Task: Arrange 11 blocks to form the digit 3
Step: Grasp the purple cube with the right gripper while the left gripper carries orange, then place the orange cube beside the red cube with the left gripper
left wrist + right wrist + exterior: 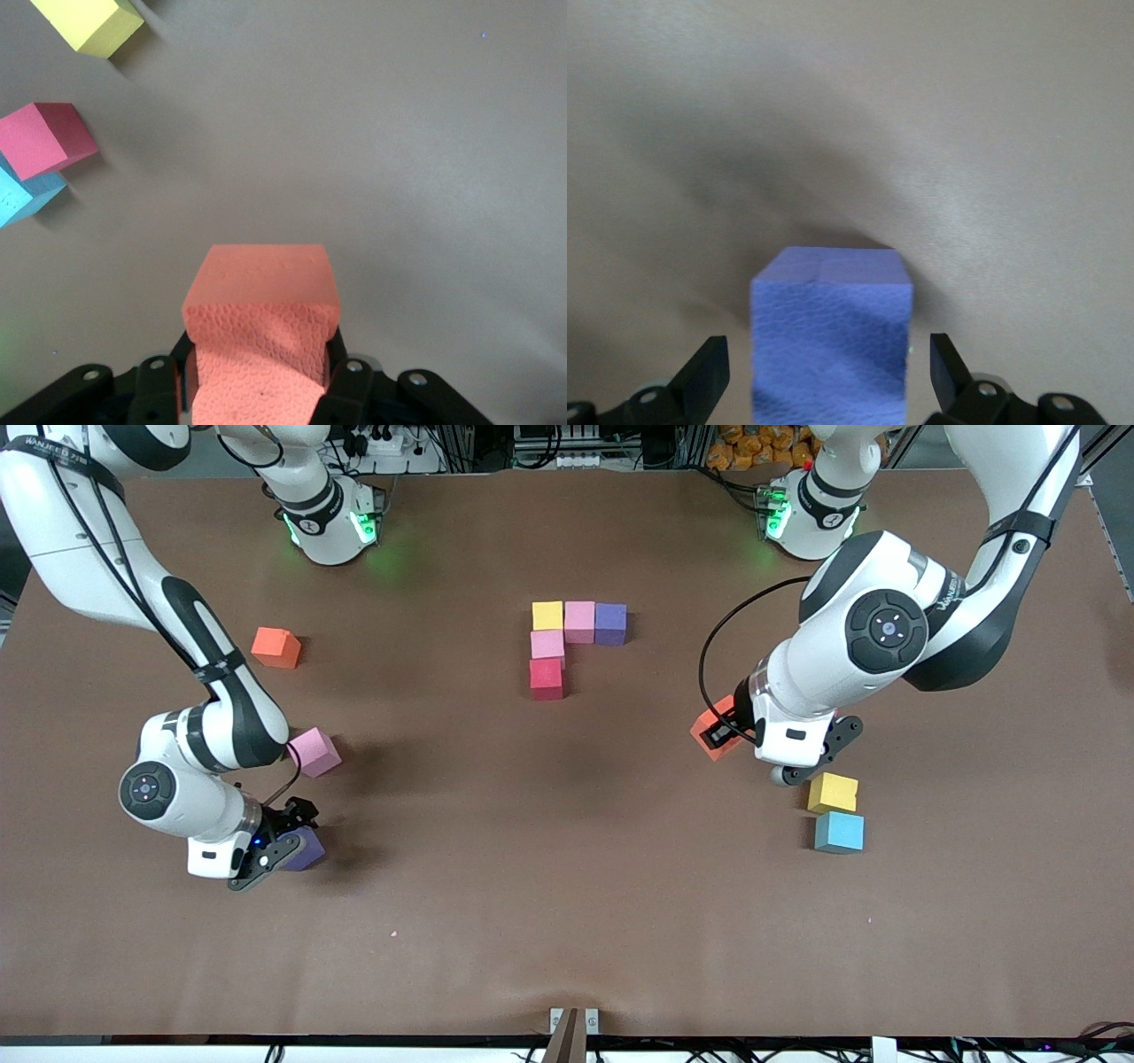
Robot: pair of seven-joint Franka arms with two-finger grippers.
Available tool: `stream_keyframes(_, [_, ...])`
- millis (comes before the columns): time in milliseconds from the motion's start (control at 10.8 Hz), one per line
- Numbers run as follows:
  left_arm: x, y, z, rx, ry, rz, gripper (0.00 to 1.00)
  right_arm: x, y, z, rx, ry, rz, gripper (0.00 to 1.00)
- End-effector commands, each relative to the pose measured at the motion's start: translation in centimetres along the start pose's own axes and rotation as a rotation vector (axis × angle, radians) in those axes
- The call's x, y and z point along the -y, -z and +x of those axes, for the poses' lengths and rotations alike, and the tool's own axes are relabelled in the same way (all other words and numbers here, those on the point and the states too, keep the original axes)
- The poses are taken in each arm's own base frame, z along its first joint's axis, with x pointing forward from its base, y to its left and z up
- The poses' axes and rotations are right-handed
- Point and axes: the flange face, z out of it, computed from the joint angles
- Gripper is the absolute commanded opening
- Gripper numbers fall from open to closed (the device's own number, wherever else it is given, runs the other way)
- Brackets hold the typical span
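Brown table under both arms: the left gripper is clamped on a red block, with a yellow block and a light blue block just beside it. The right gripper sits spread around a purple block, fingers clear of its sides, a pink block near. Between the arms lies the partial digit, five touching cubes.

We are seeing the left gripper clamping a salmon-red block between its fingers, above the brown table. A yellow block, a red block and a light blue block are lying well apart from it.
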Motion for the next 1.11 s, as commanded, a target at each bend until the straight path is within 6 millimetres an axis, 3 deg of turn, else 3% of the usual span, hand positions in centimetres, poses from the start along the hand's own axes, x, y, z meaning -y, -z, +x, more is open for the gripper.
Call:
stream_keyframes(0, [-1.0, 0.1, -1.9, 0.021, 0.078, -0.019, 0.0, 0.2, -0.3, 1.0, -0.008, 0.023, -0.009, 0.83])
stream_keyframes(92, [-1.4, -0.9, -2.9, 0.027, 0.132, -0.017, 0.0, 0.3, -0.3, 1.1, -0.008, 0.026, -0.01, 0.7])
stream_keyframes(277, [-1.6, -4.7, -5.0, 0.033, 0.26, 0.015, 0.0, 0.6, -0.2, 1.4, -0.006, 0.031, -0.012, 0.44])
stream_keyframes(369, [-1.3, -6.6, -5.6, 0.035, 0.326, 0.021, 0.0, 0.6, 0.6, 1.5, -0.01, 0.023, -0.018, 0.38])
stream_keyframes(461, [-1.3, -8.0, -6.6, 0.038, 0.374, 0.021, 0.0, 0.8, 1.4, 1.8, -0.016, 0.015, -0.023, 0.36])
stream_keyframes(646, [-1.4, -10.3, -8.8, 0.044, 0.447, 0.014, 0.0, 3.7, 2.6, 4.0, -0.019, -0.033, -0.024, 0.29])
stream_keyframes(830, [-1.5, -10.6, -9.3, 0.048, 0.464, 0.018, 0.0, 7.1, 3.6, 6.7, -0.01, -0.118, -0.02, 0.27])
stream_keyframes(1015, [-2.0, -11.5, -11.1, 0.05, 0.565, 0.008, 0.0, 10.4, 4.9, 9.2, 0.001, -0.207, -0.013, 0.27])
